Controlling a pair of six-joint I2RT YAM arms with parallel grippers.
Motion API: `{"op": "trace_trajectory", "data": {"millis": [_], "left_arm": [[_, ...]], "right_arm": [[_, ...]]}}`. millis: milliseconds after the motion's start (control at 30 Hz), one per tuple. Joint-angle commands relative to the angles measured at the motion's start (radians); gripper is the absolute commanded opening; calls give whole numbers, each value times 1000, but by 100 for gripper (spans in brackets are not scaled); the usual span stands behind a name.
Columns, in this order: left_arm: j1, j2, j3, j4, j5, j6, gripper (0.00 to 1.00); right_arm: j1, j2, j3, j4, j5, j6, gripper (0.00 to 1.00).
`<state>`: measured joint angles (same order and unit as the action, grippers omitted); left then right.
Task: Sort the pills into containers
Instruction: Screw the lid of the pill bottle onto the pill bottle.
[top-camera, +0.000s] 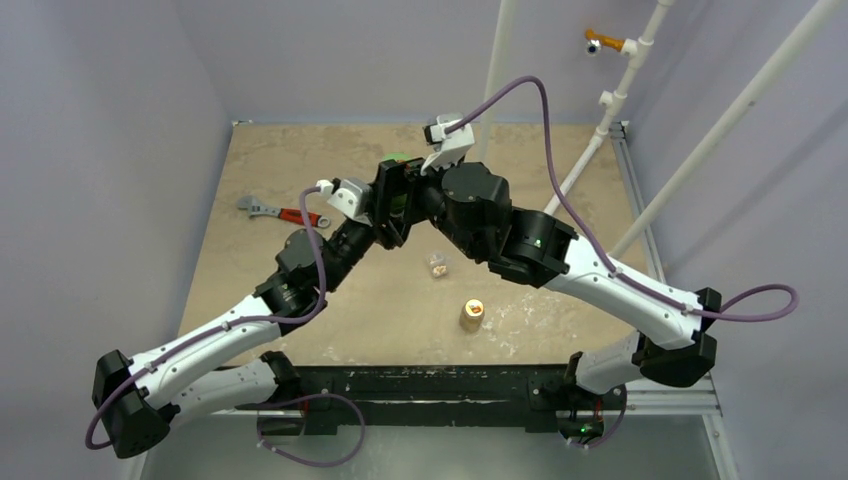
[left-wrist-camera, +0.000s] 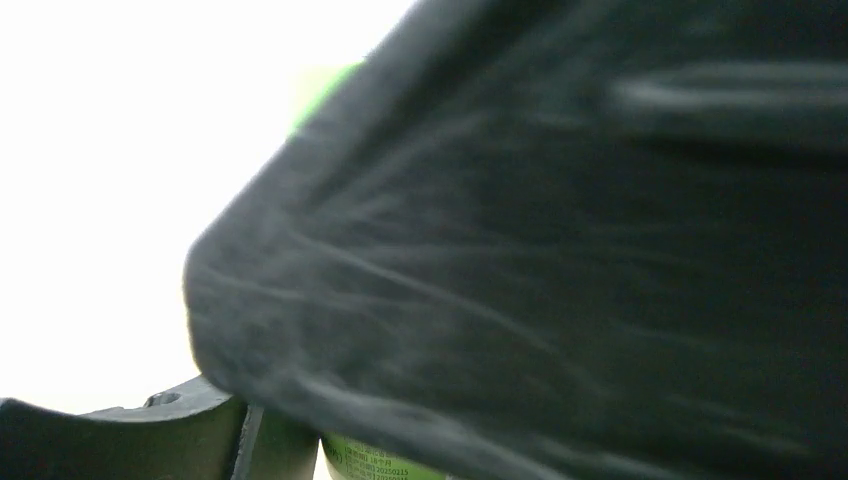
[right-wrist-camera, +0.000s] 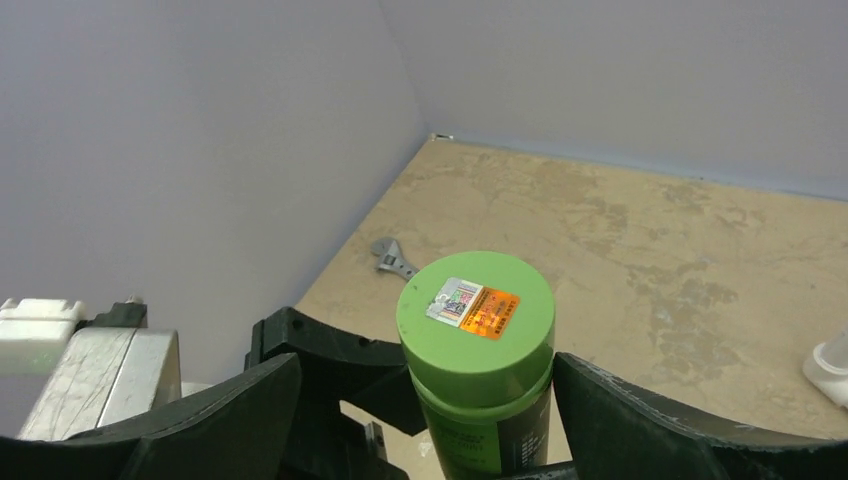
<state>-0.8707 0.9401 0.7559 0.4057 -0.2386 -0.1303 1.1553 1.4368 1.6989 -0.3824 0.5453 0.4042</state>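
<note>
The opening of the green bottle (right-wrist-camera: 480, 410) is judged to be in hand: it is being held off the worktop (right-wrist-camera: 650, 230) by the left pincer (top-camera: 392, 205), clamped on its body, while the right pincer (right-wrist-camera: 425, 415) is standing apart either side of the cap (right-wrist-camera: 475, 315), untouched. A closing and twist on that cap are being called for next. The transparent case (top-camera: 437, 264) is lying below both pincers, well apart; tan pieces inside can be seen.

We are finding left arm (top-camera: 300, 272) and right arm (top-camera: 560, 262) walling in the green bottle (right-wrist-camera: 475, 330), with wrench (top-camera: 275, 211), clear case (top-camera: 437, 264) and tan bottle (top-camera: 471, 314) dotting the table (top-camera: 300, 150).
</note>
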Motion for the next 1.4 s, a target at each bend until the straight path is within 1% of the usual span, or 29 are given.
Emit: {"op": "trace_trajectory", "data": {"millis": [0, 133, 200, 267, 367, 500, 667, 700, 800, 867, 1033, 1133, 1200, 1367], "left_arm": [[20, -29, 21, 105, 75, -64, 0], [43, -46, -15, 148, 161, -111, 0], [57, -56, -26, 158, 221, -131, 0], [70, -68, -33, 160, 288, -149, 0], [99, -85, -41, 162, 398, -192, 0], [142, -105, -55, 186, 527, -253, 0], [159, -121, -56, 200, 650, -288, 0], [162, -122, -54, 204, 672, -297, 0], [171, -122, -50, 224, 737, -329, 0], [176, -119, -46, 236, 768, -348, 0], [182, -104, -37, 257, 813, -380, 0], [183, -96, -36, 265, 823, -390, 0], [183, -88, -36, 273, 830, -397, 0], [184, -74, -34, 293, 839, -409, 0]], "right_arm": [[14, -66, -11, 16, -95, -11, 98], [-29, -104, -26, 27, -191, -30, 99], [-68, -137, -60, 60, -279, -42, 99], [-135, -176, -105, 111, -455, -53, 99], [-231, -240, -178, 205, -676, -67, 99], [-334, -263, -226, 290, -961, -88, 99], [-432, -257, -293, 478, -1307, -7, 99], [-439, -245, -292, 497, -1352, 6, 99], [-448, -215, -293, 548, -1433, 41, 99], [-453, -203, -308, 614, -1477, 80, 99], [-454, -177, -319, 709, -1535, 142, 97], [-454, -174, -342, 781, -1551, 192, 92], [-454, -173, -344, 791, -1546, 198, 88], [-454, -166, -347, 801, -1534, 213, 76]]}}
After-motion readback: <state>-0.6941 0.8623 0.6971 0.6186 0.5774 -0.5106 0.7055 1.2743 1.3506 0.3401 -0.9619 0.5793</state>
